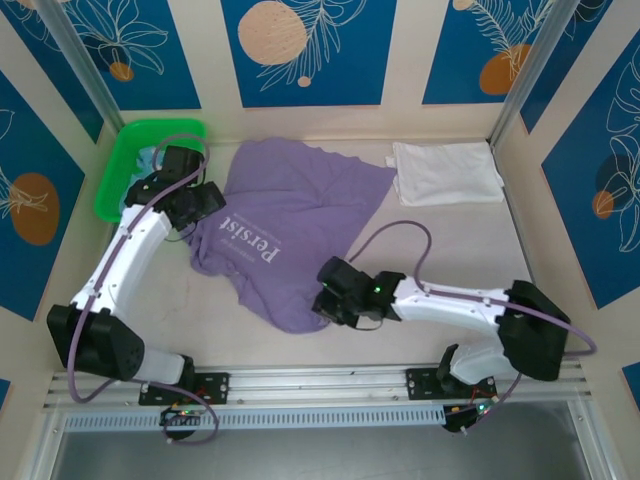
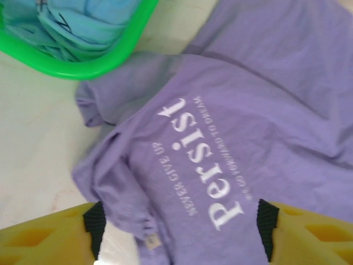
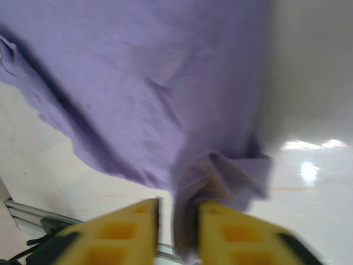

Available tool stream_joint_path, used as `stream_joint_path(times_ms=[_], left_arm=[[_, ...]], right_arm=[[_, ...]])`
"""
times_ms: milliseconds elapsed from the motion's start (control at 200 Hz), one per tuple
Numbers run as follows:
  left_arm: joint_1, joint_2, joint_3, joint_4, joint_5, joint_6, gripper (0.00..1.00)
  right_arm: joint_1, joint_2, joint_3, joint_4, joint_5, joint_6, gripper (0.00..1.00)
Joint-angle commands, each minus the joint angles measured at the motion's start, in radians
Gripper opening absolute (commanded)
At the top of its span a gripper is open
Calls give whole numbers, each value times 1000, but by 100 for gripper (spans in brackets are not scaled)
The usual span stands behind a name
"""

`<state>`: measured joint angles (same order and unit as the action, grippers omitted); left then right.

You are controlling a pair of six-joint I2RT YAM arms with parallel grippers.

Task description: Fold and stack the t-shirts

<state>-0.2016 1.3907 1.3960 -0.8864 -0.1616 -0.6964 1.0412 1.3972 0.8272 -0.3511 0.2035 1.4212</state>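
- Left gripper (image 1: 207,203), upper left, jaws wide apart over purple shirt (image 1: 300,200).
- Right gripper (image 3: 178,221): jaws narrowly apart, shirt fold between; clamped or not, cannot tell.

Soft matt cloth, creased, on the lavender t-shirt (image 1: 300,210), with flat white print for the lettering (image 2: 223,214); same matt cloth on the white t-shirt (image 1: 445,172) and the light blue t-shirt (image 2: 83,22). Glossy smooth plastic on the green basket (image 2: 71,69); matt yellow plastic with black ribbed pads (image 2: 95,229) on the left gripper (image 2: 181,221), blurred yellow plastic on the right gripper (image 3: 178,207). Smooth pale surface (image 3: 314,110) with a semi-gloss sheen and glare spots; bare metal on the rail (image 1: 320,375) at its near edge.
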Motion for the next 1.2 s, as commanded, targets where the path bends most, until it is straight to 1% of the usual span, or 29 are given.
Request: stream_joint_path(times_ms=[0, 40, 60, 90, 130, 195, 255, 315, 370, 415, 475, 545, 645, 710, 755, 805, 895, 970, 1015, 1100, 1140, 1150, 1155, 1190, 1195], left_arm=[[-14, -83, 3, 13, 111, -5, 78], [-34, -107, -20, 16, 123, -2, 78], [-50, -117, -37, 21, 132, 0, 78], [-76, -132, -64, 26, 147, -1, 79], [-126, -147, -102, 29, 156, -9, 79], [-217, -169, -175, 52, 168, -25, 79], [-302, -178, -246, 84, 173, -57, 80], [-362, -180, -312, 128, 205, -99, 81], [-412, -183, -379, 195, 226, -153, 84], [-458, -177, -428, 263, 248, -192, 87], [-510, -141, -448, 294, 260, -231, 88], [-574, -103, -463, 302, 228, -291, 89], [-641, -113, -574, 379, 158, -452, 91], [-648, -124, -650, 427, 129, -537, 89], [-647, -124, -689, 450, 113, -575, 89], [-646, -122, -703, 443, 84, -580, 89], [-647, -107, -685, 358, 1, -580, 90], [-646, -103, -684, 322, -65, -582, 89], [-642, -104, -702, 333, -88, -590, 86], [-637, -104, -726, 336, -122, -605, 81], [-636, -104, -728, 332, -142, -602, 78], [-637, -104, -729, 329, -149, -603, 78], [-637, -104, -730, 328, -153, -602, 77], [-633, -105, -733, 322, -172, -601, 75], [-632, -106, -734, 322, -174, -601, 74]], right_arm=[[-25, -6, 75, -11, 34, -64, 62], [-43, -20, 93, -46, 57, -88, 64], [-54, -31, 103, -66, 75, -105, 68], [-68, -46, 114, -88, 95, -123, 69], [-97, -71, 128, -119, 122, -158, 71], [-160, -107, 146, -139, 150, -238, 72], [-242, -118, 164, -149, 169, -319, 73], [-357, -97, 199, -148, 122, -410, 72], [-459, -46, 245, -137, 95, -499, 71], [-539, 20, 294, -123, 44, -587, 71], [-638, 125, 392, -152, 12, -654, 70], [-725, 268, 501, -167, -18, -713, 67], [-810, 444, 611, -143, -83, -743, 64], [-826, 571, 713, -181, -79, -775, 63], [-823, 663, 817, -236, -53, -800, 64], [-819, 760, 923, -301, -28, -811, 64], [-809, 899, 1078, -359, -34, -838, 64], [-792, 977, 1170, -393, -12, -850, 63], [-784, 1009, 1212, -413, -2, -856, 61], [-778, 1058, 1276, -462, -8, -847, 53], [-774, 1063, 1270, -453, -32, -847, 44], [-773, 1063, 1268, -451, -34, -846, 43], [-772, 1063, 1264, -448, -36, -846, 41], [-766, 1062, 1254, -445, -36, -842, 33], [-767, 1060, 1249, -444, -36, -842, 31]])
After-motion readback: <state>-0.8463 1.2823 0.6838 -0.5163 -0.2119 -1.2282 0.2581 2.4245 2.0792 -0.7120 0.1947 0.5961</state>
